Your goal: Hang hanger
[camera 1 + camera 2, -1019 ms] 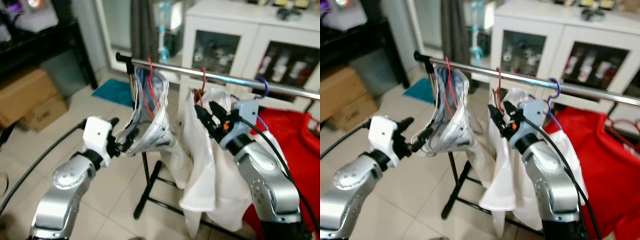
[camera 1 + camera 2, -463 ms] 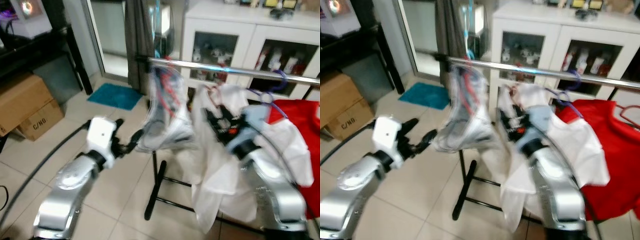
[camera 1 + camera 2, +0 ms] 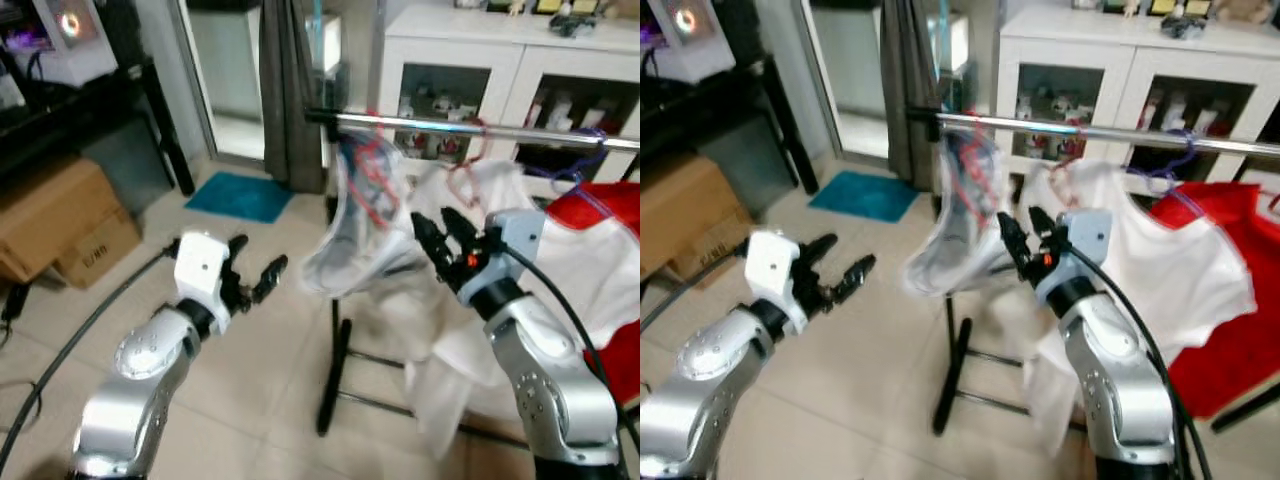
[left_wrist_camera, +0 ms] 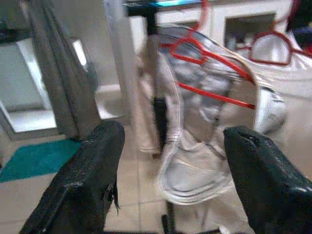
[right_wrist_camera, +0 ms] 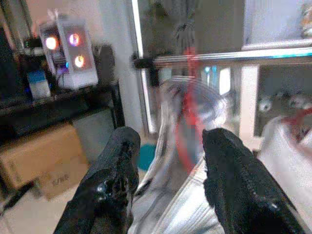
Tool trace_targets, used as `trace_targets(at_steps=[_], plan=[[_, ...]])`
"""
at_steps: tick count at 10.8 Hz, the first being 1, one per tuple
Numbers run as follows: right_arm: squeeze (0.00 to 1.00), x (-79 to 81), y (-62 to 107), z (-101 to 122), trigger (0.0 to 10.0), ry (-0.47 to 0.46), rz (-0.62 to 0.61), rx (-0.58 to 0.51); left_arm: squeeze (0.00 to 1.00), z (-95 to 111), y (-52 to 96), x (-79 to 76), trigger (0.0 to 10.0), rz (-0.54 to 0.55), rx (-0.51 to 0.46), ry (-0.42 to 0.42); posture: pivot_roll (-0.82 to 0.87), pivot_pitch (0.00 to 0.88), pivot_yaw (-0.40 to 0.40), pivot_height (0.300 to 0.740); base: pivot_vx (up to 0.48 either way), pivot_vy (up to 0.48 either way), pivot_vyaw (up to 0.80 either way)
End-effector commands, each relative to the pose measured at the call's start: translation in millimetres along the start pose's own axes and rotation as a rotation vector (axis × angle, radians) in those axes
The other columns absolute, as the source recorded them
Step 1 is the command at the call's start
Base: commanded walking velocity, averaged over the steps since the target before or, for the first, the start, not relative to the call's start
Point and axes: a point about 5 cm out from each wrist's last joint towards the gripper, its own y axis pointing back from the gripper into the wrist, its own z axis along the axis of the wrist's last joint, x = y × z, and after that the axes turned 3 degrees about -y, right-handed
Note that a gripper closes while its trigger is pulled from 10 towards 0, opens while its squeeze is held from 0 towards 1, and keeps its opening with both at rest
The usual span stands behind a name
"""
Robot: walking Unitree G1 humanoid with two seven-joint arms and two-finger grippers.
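A red hanger (image 3: 372, 165) carrying a silvery-grey garment (image 3: 355, 245) hangs near the left end of a metal rail (image 3: 520, 130). My left gripper (image 3: 258, 255) is open, low and to the left of the garment, apart from it. The left wrist view frames the garment (image 4: 209, 122) and its red hanger (image 4: 214, 53) between open fingers (image 4: 87, 175). My right gripper (image 3: 433, 216) is open just right of the garment, below the rail, holding nothing. Past its fingers (image 5: 229, 185), the right wrist view looks at the blurred red hanger (image 5: 187, 112) under the rail (image 5: 229, 57).
A white shirt (image 3: 480, 300) on a second red hanger (image 3: 470, 175), a purple hanger (image 3: 590, 150) and a red garment (image 3: 615, 230) hang further right. The rack's black stand (image 3: 335, 370) rises from the tiled floor. Cardboard boxes (image 3: 60, 220), a blue mat (image 3: 240, 195) and a white cabinet (image 3: 470, 50) surround it.
My left gripper has let go of the garment's hem and drawn back to the left. The garment now hangs free on the rail. The camera has shifted, so the rack sits further right.
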Motion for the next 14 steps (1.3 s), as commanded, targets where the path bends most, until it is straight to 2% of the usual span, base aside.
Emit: trace_targets(at_steps=[1,3,10,14], plan=[[0.00,4.9,-4.0,3,10.0,0.017,0.011,-0.013,0.00,0,1.1,4.0,10.0,0.028,0.008,-0.014,0.08,0.000,0.047,0.740,0.000,0.000,0.00],[0.00,1.7,-5.3,3,10.0,0.043,-0.028,-0.013,0.00,-1,0.7,8.2,10.0,0.046,0.022,-0.021,0.08,0.000,0.046,0.740,0.000,0.000,0.00],[0.00,-12.0,-5.3,1,10.0,0.118,-0.116,0.010,0.00,-4,-0.2,6.8,10.0,0.031,0.043,-0.025,0.08,0.000,0.046,0.740,0.320,0.000,0.00],[0.00,-14.0,-8.0,3,10.0,0.140,-0.136,-0.004,0.00,-4,-0.9,5.9,10.0,0.023,0.044,-0.029,0.08,0.000,0.047,0.740,0.346,0.000,0.72]])
